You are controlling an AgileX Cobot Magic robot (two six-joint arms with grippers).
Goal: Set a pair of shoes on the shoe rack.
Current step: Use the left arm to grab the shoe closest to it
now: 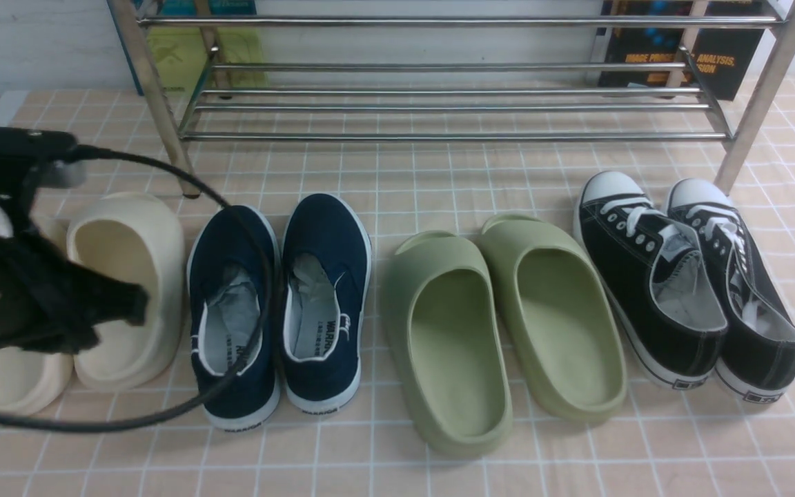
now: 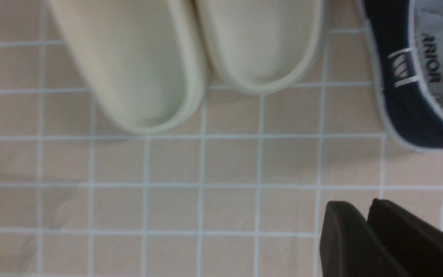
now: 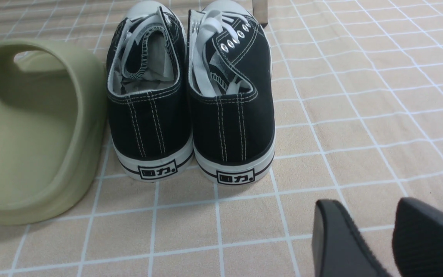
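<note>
Pair of shoes [image 1: 280,304]: second pair from the left in a row of four on the tiled surface [image 1: 397,469], between the cream slides [image 1: 128,276] on the left and the green slides [image 1: 501,324] on the right. The two navy slip-ons stand side by side, soles down and flanks touching. Long axis runs near to far: toes face the shoe rack [image 1: 439,103], heels are nearest the camera. The left one's toe angles slightly left.

The shoe rack spans the far side, apart from the toes. Its top is cut off by the frame edge.

A black cable [image 1: 263,304] loops across the left navy shoe and hides part of its opening. The left arm [image 1: 25,297] is a blurred dark mass over the cream slides.

Left gripper [image 2: 363,209]: fingers lie against each other, no gap visible, nothing between them. It sits near the heel of one navy shoe, which is cropped and whose print is only partly legible.

Right gripper [image 3: 379,231]: fingers parted with floor showing between them, empty, just behind the heels of the black sneakers [image 3: 190,96].
</note>
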